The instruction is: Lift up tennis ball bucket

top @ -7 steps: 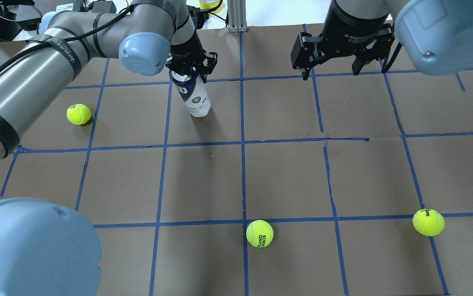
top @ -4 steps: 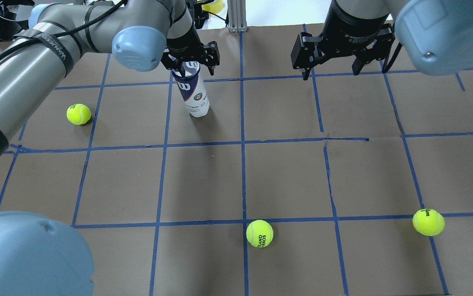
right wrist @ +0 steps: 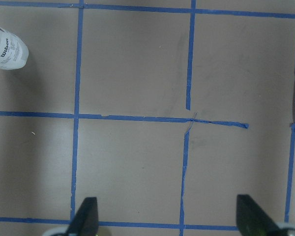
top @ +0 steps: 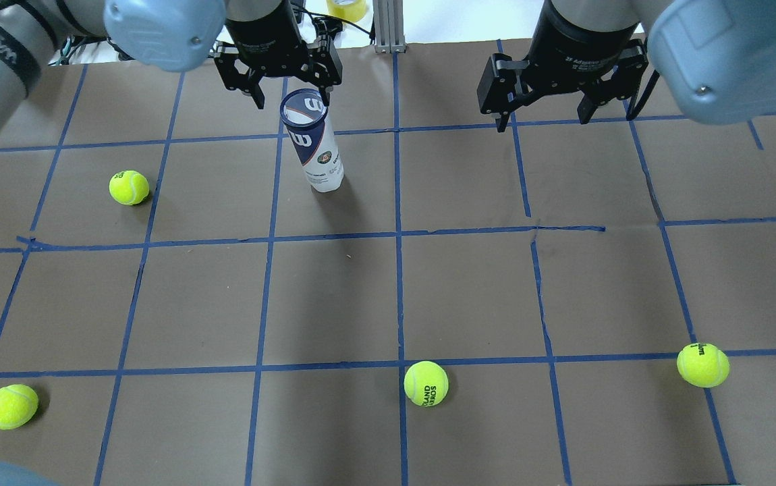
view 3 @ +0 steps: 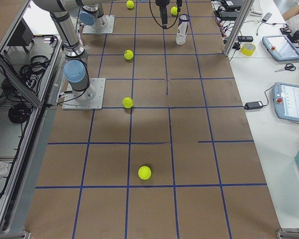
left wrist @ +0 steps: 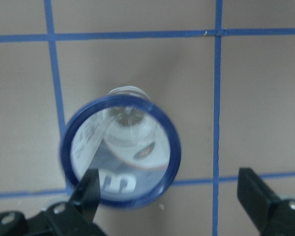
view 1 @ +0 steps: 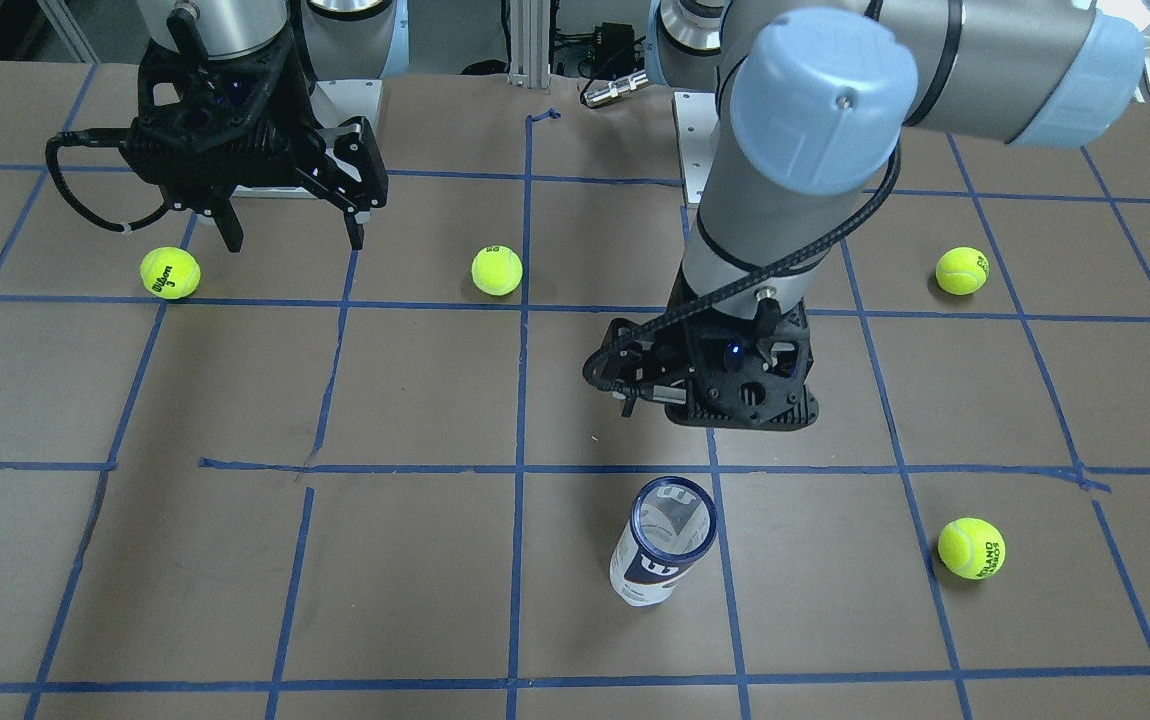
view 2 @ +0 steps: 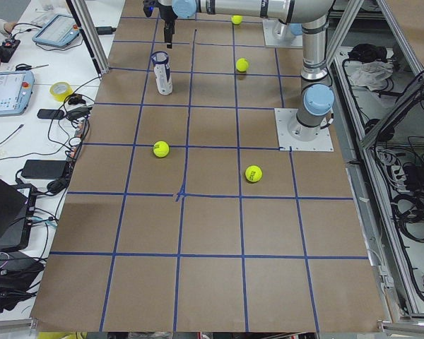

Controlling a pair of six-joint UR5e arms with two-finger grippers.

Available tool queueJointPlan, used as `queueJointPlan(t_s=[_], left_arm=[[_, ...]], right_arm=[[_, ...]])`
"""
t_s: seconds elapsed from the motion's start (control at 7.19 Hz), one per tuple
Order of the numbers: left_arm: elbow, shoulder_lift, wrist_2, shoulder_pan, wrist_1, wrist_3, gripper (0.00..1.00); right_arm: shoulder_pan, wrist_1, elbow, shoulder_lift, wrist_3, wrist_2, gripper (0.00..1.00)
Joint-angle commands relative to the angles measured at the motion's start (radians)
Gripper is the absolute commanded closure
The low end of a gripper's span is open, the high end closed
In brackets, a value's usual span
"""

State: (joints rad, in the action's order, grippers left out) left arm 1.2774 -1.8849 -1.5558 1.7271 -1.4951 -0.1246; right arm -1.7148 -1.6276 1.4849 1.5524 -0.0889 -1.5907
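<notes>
- Overhead exterior: a brown paper table [top: 469,290] gridded with blue tape [top: 398,233]. The Wilson tennis ball bucket [top: 312,142] stands upright on its far side.
- The left gripper [top: 291,96] hangs spread above the bucket's rim; the right gripper [top: 543,116] is spread too, well apart from it.
- Loose tennis balls [top: 426,383] lie scattered, and a teach pendant [view 2: 7,92] lies on the white side bench [view 2: 28,113].

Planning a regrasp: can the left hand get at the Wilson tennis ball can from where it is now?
Probably yes. The left hand hangs open just above the upright can, with nothing between them. It sits slightly off-centre, so it likely needs a small shift first.
</notes>
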Motion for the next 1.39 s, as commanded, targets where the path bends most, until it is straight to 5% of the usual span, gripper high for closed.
queueJointPlan(t_s=[0.0,0.56,1.25], left_arm=[[0.023,0.093,-0.007,-0.074,-0.095,0.118,0.00],[0.221,0.254,-0.006,-0.201,-0.078,0.229,0.00],[0.252,0.319,-0.012,-0.201,-0.086,0.232,0.00]], right_arm=[[0.001,0.000,0.000,0.000,0.000,0.000,0.00],[-0.002,-0.002,-0.002,0.000,0.000,0.000,0.00],[-0.002,-0.002,-0.002,0.000,0.000,0.002,0.00]])
